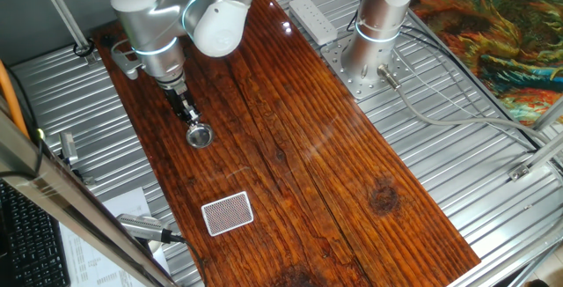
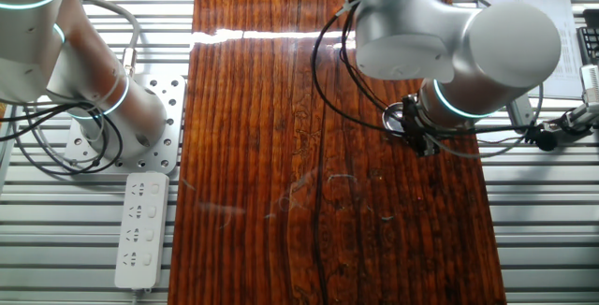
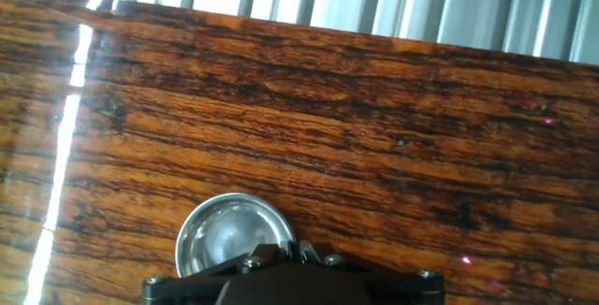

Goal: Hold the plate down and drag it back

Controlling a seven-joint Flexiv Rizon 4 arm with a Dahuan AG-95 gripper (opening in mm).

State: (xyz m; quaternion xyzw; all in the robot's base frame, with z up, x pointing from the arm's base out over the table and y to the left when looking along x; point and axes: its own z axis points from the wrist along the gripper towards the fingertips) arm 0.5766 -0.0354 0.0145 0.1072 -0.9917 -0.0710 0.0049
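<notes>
The plate point(image 1: 200, 135) is a small shiny silver dish on the wooden tabletop point(image 1: 290, 164), near its left edge. My gripper point(image 1: 191, 121) points down with its jaws together, and its tips rest on the plate's far rim. In the hand view the plate point(image 3: 227, 234) lies at the bottom centre, partly hidden by the gripper point(image 3: 283, 252). In the other fixed view my gripper hides only part of the plate.
A red-and-white lattice card point(image 1: 227, 213) lies nearer the front of the board. A white power strip point(image 1: 312, 18) and a second arm's base point(image 1: 369, 54) stand at the far right. Ribbed metal surfaces point(image 1: 79, 128) flank the board.
</notes>
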